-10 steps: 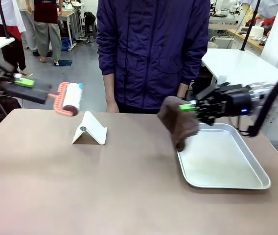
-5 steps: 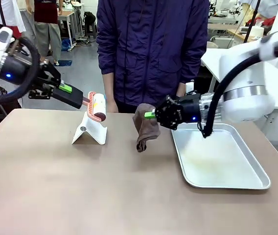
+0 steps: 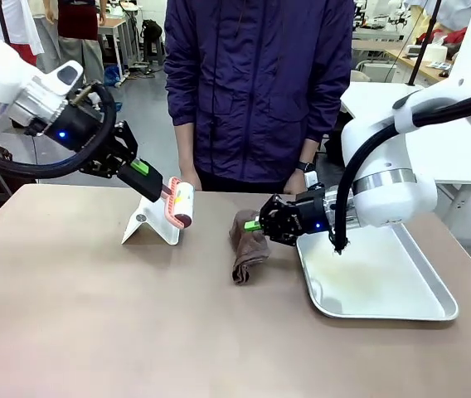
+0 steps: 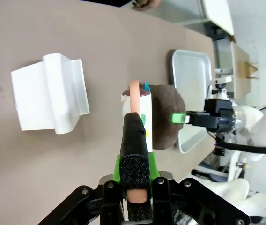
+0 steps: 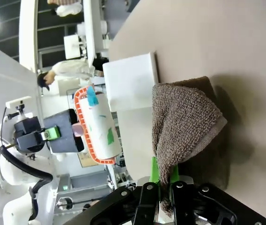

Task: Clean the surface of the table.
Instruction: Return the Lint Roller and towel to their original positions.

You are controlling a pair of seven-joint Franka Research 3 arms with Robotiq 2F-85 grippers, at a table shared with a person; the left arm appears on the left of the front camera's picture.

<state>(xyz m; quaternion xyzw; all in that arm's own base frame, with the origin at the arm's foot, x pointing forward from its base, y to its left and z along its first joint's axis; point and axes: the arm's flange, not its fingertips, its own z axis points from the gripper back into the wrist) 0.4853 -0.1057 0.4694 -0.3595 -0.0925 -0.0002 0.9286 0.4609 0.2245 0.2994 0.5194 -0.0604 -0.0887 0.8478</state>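
Note:
The beige-brown table (image 3: 136, 315) fills the near half of the front view. My left gripper (image 3: 140, 174) is shut on the pink handle of a lint roller (image 3: 180, 203), whose pink-framed white head hangs just above the table beside a white folded stand (image 3: 152, 222). In the left wrist view the roller (image 4: 134, 89) points out from my left gripper (image 4: 136, 187). My right gripper (image 3: 256, 224) is shut on a brown towel (image 3: 246, 245), whose lower end rests on the table left of the tray. The right wrist view has the towel (image 5: 184, 122) draped from my right gripper (image 5: 163, 185).
A shallow silver tray (image 3: 385, 316) lies at the right of the table, under my right arm. A person in a dark blue jacket (image 3: 256, 83) stands at the far edge, one hand (image 3: 293, 184) near the table. The near half of the tabletop is bare.
My right gripper has carried the towel left off the tray and down onto the table. My left arm has brought the lint roller right and down, to beside the white stand.

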